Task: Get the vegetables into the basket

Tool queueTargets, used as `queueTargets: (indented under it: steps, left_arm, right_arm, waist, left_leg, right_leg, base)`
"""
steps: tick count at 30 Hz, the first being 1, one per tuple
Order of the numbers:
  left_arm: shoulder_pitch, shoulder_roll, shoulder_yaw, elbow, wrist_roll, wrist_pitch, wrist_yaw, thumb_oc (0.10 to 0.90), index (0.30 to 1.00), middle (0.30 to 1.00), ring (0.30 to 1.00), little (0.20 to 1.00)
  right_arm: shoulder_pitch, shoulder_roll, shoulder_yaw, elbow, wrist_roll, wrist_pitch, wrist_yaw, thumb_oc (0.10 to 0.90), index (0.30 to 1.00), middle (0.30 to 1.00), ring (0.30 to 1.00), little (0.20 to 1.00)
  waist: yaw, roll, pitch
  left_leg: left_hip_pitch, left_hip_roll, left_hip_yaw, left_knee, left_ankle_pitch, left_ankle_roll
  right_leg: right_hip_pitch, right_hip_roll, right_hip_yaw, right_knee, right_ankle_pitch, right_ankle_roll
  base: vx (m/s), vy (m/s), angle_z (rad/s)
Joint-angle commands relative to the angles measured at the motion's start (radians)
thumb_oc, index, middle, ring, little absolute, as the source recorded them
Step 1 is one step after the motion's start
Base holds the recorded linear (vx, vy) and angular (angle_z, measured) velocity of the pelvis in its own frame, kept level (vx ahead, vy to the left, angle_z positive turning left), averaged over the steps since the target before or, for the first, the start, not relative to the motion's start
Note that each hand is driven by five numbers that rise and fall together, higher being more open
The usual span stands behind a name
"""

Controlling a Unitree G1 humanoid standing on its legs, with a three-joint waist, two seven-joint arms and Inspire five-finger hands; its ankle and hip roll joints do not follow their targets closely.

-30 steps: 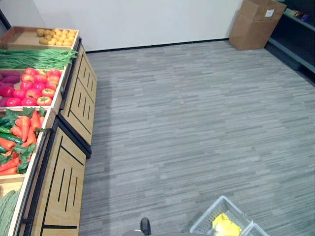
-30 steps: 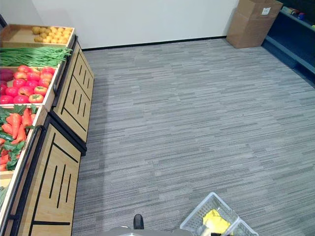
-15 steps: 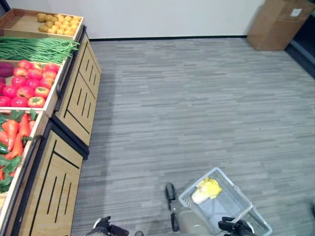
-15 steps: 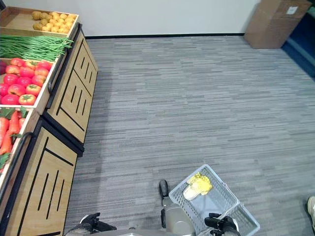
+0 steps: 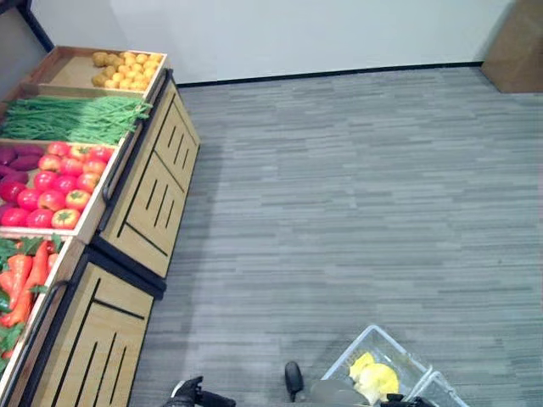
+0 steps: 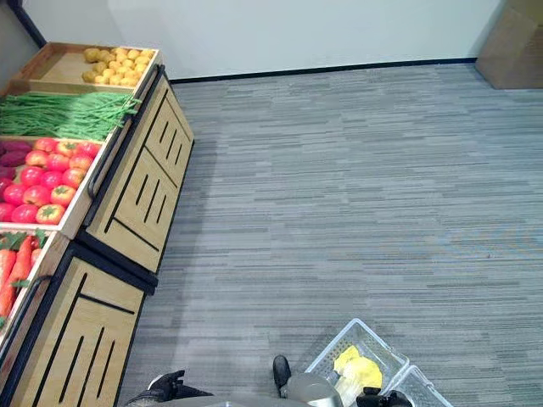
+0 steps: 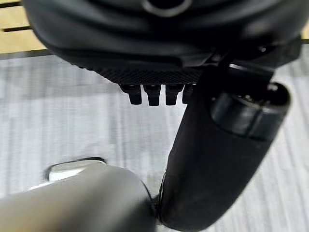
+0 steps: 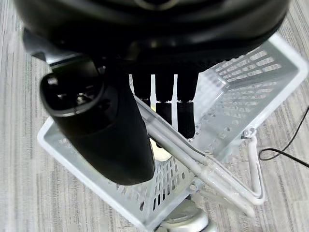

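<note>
The right hand (image 8: 111, 125) has its fingers (image 8: 186, 118) curled round the handle (image 8: 193, 159) of the white basket (image 8: 251, 92). A yellow cabbage (image 5: 376, 378) lies inside. The left hand (image 7: 159, 63) hangs with spread fingers, holding nothing. Tomatoes (image 5: 51, 186), carrots (image 5: 21, 275) and green beans (image 5: 76, 119) sit in the wooden stand (image 5: 148, 203).

A white plastic mesh basket (image 6: 383, 351) sits at the bottom edge of the frame, right of centre, partly cut off. Inside it lies a yellow leafy vegetable (image 6: 359, 371), possibly a cabbage. At the left edge, wooden crates hold carrots (image 5: 25, 275), tomatoes (image 5: 53, 182), green beans (image 5: 81, 119) and potatoes (image 5: 127, 68).
</note>
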Motion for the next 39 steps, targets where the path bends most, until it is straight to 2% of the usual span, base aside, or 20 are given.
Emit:
queueTargets:
  steps: [1, 2, 4, 5, 7, 8, 9, 10, 14, 17, 22, 31, 36, 39]
  left_arm:
    - [0.010, 0.021, -0.012, -0.035, -0.027, -0.004, 0.024, 0.900, 1.000, 1.000, 1.000, 1.000]
    - [0.010, 0.020, -0.009, -0.042, -0.033, -0.006, 0.025, 0.900, 1.000, 1.000, 1.000, 1.000]
    - [0.015, 0.020, -0.011, -0.046, -0.035, -0.005, 0.026, 0.900, 1.000, 1.000, 1.000, 1.000]
    - [0.020, 0.017, -0.013, -0.050, -0.038, -0.004, 0.025, 0.900, 1.000, 1.000, 1.000, 1.000]
    - [0.022, 0.016, -0.015, -0.051, -0.037, -0.003, 0.025, 0.900, 1.000, 1.000, 1.000, 1.000]
    - [0.022, 0.016, -0.018, -0.052, -0.037, -0.003, 0.022, 0.900, 1.000, 1.000, 1.000, 1.000]
    - [0.021, 0.014, -0.022, -0.049, -0.033, -0.004, 0.021, 0.900, 1.000, 1.000, 1.000, 1.000]
    - [0.020, 0.010, -0.029, -0.044, -0.027, -0.001, 0.023, 0.900, 1.000, 1.000, 1.000, 1.000]
    - [0.024, 0.010, -0.037, -0.028, -0.004, 0.001, 0.022, 0.900, 1.000, 1.000, 1.000, 1.000]
    - [0.028, 0.012, -0.036, -0.022, 0.011, 0.006, 0.018, 0.900, 1.000, 1.000, 1.000, 1.000]
    - [0.030, 0.011, -0.046, -0.014, 0.032, 0.009, 0.012, 0.900, 1.000, 1.000, 1.000, 1.000]
    - [0.025, 0.020, -0.047, -0.033, 0.021, 0.004, 0.016, 0.900, 1.000, 1.000, 1.000, 1.000]
    - [0.025, 0.033, -0.032, -0.031, 0.002, 0.000, 0.020, 0.900, 1.000, 1.000, 1.000, 1.000]
    - [0.021, 0.040, -0.029, -0.029, -0.013, -0.004, 0.021, 0.900, 1.000, 1.000, 1.000, 1.000]
  right_arm:
    - [0.029, -0.029, -0.009, -0.006, 0.006, -0.022, 0.001, 0.400, 0.300, 0.300, 0.300, 0.300]
    - [0.025, -0.030, -0.010, -0.004, 0.009, -0.020, -0.001, 0.400, 0.300, 0.300, 0.300, 0.300]
    - [0.026, -0.034, -0.011, 0.001, 0.009, -0.014, -0.001, 0.400, 0.300, 0.300, 0.300, 0.300]
    - [0.024, -0.034, -0.010, 0.004, 0.006, -0.012, 0.000, 0.400, 0.300, 0.300, 0.300, 0.300]
    - [0.024, -0.036, -0.011, 0.006, 0.006, -0.012, -0.001, 0.400, 0.300, 0.300, 0.300, 0.300]
    - [0.024, -0.040, -0.009, 0.006, 0.004, -0.013, -0.002, 0.400, 0.300, 0.300, 0.300, 0.300]
    - [0.029, -0.039, -0.007, 0.005, 0.000, -0.014, -0.005, 0.400, 0.300, 0.300, 0.300, 0.300]
    - [0.033, -0.039, -0.004, 0.008, -0.005, -0.014, -0.006, 0.400, 0.300, 0.300, 0.300, 0.300]
    - [0.044, -0.022, -0.006, 0.022, -0.007, -0.018, -0.012, 0.400, 0.300, 0.300, 0.300, 0.300]
    - [0.047, -0.017, -0.010, 0.018, -0.006, -0.017, -0.007, 0.400, 0.300, 0.300, 0.300, 0.300]
    - [0.048, -0.007, -0.015, 0.035, 0.000, -0.012, -0.003, 0.400, 0.300, 0.300, 0.300, 0.300]
    - [0.041, 0.000, 0.022, 0.036, -0.037, -0.009, -0.001, 0.400, 0.300, 0.300, 0.300, 0.300]
    - [0.022, -0.007, 0.057, 0.024, -0.082, -0.017, -0.002, 0.400, 0.300, 0.300, 0.300, 0.300]
    - [0.011, -0.017, 0.074, 0.016, -0.107, -0.022, -0.008, 0.400, 0.300, 0.300, 0.300, 0.300]
  waist:
    - [0.029, -0.039, 0.000]
    - [0.043, -0.051, 0.008]
    - [0.059, -0.061, 0.008]
    - [0.067, -0.062, 0.005]
    - [0.078, -0.061, 0.010]
    - [0.088, -0.054, 0.010]
    - [0.092, -0.040, 0.011]
    - [0.100, -0.028, 0.009]
    - [0.093, -0.009, -0.004]
    - [0.090, 0.001, -0.029]
    - [0.086, 0.003, -0.038]
    - [0.113, -0.005, -0.036]
    - [0.164, -0.024, -0.028]
    - [0.196, -0.035, -0.018]
  left_leg:
    - [-0.012, -0.016, 0.103, -0.050, 0.259, 0.082]
    - [-0.037, -0.020, 0.116, 0.006, 0.251, 0.096]
    - [-0.085, -0.038, 0.133, 0.038, 0.212, 0.111]
    - [-0.123, -0.052, 0.148, -0.007, 0.177, 0.121]
    - [-0.147, -0.058, 0.156, -0.014, 0.151, 0.124]
    - [-0.168, -0.064, 0.178, -0.149, 0.098, 0.133]
    - [-0.164, -0.056, 0.207, -0.317, 0.092, 0.135]
    - [-0.173, -0.057, 0.201, -0.402, 0.096, 0.136]
    - [-0.090, -0.084, 0.144, -0.533, 0.098, 0.146]
    - [-0.043, -0.081, 0.158, -0.595, 0.099, 0.149]
    - [-0.014, -0.079, 0.154, -0.600, 0.081, 0.156]
    - [-0.010, -0.081, 0.128, -0.599, 0.070, 0.165]
    - [-0.035, -0.088, 0.050, -0.579, 0.080, 0.162]
    - [-0.068, -0.108, -0.027, -0.552, 0.090, 0.151]
  right_leg:
    - [-0.070, -0.088, 0.061, 0.072, -0.021, 0.114]
    - [-0.055, -0.091, 0.073, 0.074, -0.025, 0.108]
    - [-0.030, -0.097, 0.085, 0.076, -0.037, 0.106]
    - [-0.018, -0.104, 0.089, 0.083, -0.045, 0.108]
    - [-0.004, -0.106, 0.095, 0.092, -0.055, 0.110]
    - [0.021, -0.106, 0.100, 0.092, -0.071, 0.119]
    - [0.042, -0.096, 0.095, 0.083, -0.083, 0.125]
    - [0.050, -0.084, 0.091, 0.081, -0.089, 0.127]
    - [0.076, -0.073, 0.072, 0.067, -0.105, 0.134]
    - [0.096, -0.077, 0.066, 0.038, -0.110, 0.138]
    - [0.116, -0.087, 0.055, 0.024, -0.118, 0.143]
    - [0.116, -0.095, 0.029, 0.045, -0.137, 0.142]
    - [0.118, -0.106, -0.054, 0.063, -0.155, 0.137]
    - [0.125, -0.121, -0.140, 0.064, -0.163, 0.134]
  base:
    - [0.17, -0.268, -0.06]
    - [0.16, -0.222, -0.21]
    - [0.16, -0.146, -0.21]
    - [0.13, -0.058, -0.18]
    - [0.14, -0.021, -0.28]
    - [0.25, 0.005, -0.14]
    - [0.25, 0.023, 0.00]
    - [0.17, 0.027, -0.02]
    - [0.14, -0.006, -0.10]
    - [0.14, 0.019, -0.13]
    - [0.09, 0.013, 0.23]
    - [0.04, -0.004, 0.10]
    - [-0.01, -0.046, 0.54]
    - [-0.05, -0.059, 0.89]
